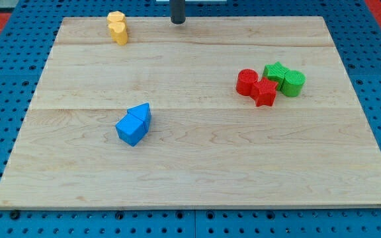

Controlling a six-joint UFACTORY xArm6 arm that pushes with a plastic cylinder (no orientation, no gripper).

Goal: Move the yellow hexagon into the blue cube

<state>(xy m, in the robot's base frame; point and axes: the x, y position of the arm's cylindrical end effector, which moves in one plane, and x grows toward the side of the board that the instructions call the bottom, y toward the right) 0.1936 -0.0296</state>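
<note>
Two yellow blocks touch at the view's top left: a yellow hexagon-like block (116, 18) behind and another yellow block (119, 33) in front; their exact shapes are hard to tell apart. A blue cube (131, 129) sits left of the board's middle, touching a blue triangular block (141, 112) behind it. My tip (178, 22) is at the board's top edge, to the right of the yellow blocks and apart from them, far above the blue blocks.
At the view's right a cluster stands together: a red cylinder (247, 82), a red star (265, 92), a green star (276, 73) and a green cylinder (293, 83). The wooden board (197, 165) lies on a blue pegboard surface.
</note>
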